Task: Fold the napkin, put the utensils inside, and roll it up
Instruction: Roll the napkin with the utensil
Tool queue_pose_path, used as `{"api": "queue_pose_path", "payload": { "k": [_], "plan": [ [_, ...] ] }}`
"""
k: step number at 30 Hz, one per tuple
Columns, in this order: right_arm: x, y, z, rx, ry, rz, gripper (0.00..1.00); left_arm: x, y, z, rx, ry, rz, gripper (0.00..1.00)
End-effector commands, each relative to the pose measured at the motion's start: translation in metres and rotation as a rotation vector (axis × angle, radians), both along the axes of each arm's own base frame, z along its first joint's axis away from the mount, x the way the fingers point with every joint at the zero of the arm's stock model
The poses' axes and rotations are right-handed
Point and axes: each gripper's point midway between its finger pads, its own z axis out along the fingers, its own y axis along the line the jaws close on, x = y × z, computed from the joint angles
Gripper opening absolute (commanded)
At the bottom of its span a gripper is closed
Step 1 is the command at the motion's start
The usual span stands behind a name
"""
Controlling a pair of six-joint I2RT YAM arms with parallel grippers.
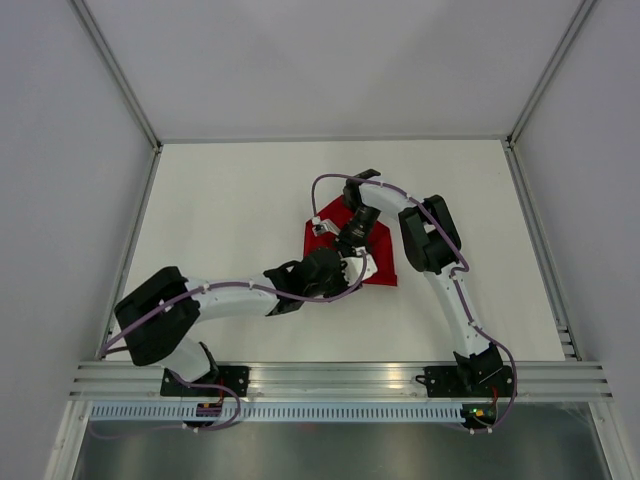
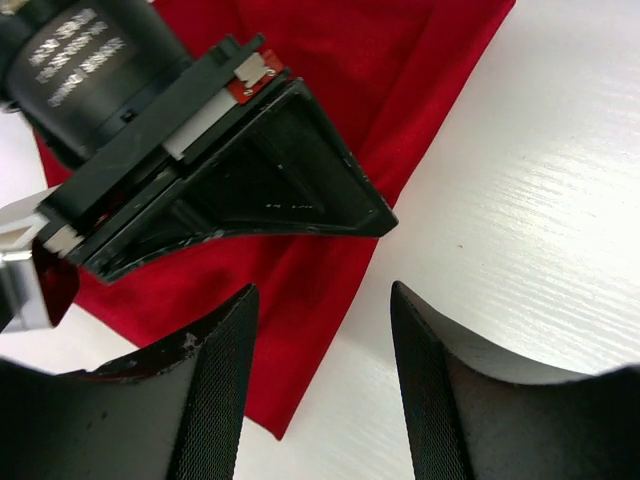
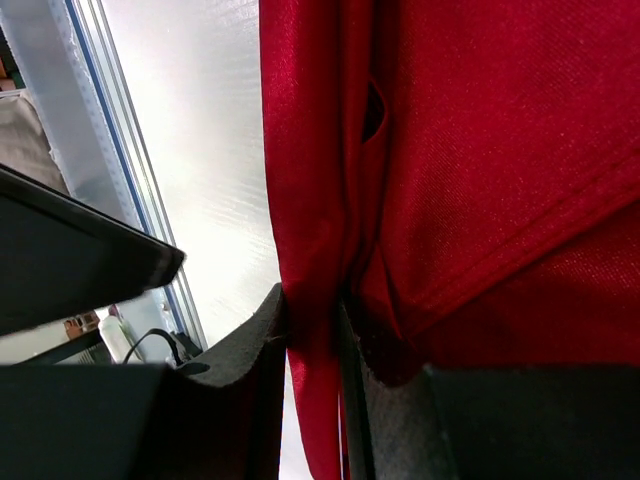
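Note:
The deep-red napkin (image 1: 381, 256) lies bunched at the table's middle, partly under both grippers. My right gripper (image 1: 350, 238) reaches down from the far side. In the right wrist view it (image 3: 312, 300) is shut on a hanging fold of the napkin (image 3: 480, 150). My left gripper (image 1: 352, 268) sits at the cloth's near-left edge. In the left wrist view it (image 2: 322, 300) is open and empty, with a corner of the napkin (image 2: 400, 80) lying between its fingers on the table. The right gripper's black body (image 2: 250, 190) is just beyond. No utensils show in any view.
The white table (image 1: 230, 210) is bounded by grey walls at the left, right and back. An aluminium rail (image 1: 340, 380) with both arm bases runs along the near edge, and it shows in the right wrist view (image 3: 110, 150).

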Motion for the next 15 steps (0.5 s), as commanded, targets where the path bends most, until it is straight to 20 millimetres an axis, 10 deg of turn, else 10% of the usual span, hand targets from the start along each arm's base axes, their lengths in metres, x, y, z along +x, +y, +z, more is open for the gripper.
{"api": "queue_pose_path", "payload": {
  "k": [1,15],
  "plan": [
    [0.018,-0.038,-0.065,-0.115,-0.105,0.138,0.11,0.007,-0.023,0.009,0.008,-0.046,-0.081,0.61],
    [0.017,-0.04,-0.069,-0.117,-0.087,0.128,0.1,0.009,-0.036,-0.042,0.092,0.017,-0.123,0.61]
  ]
}}
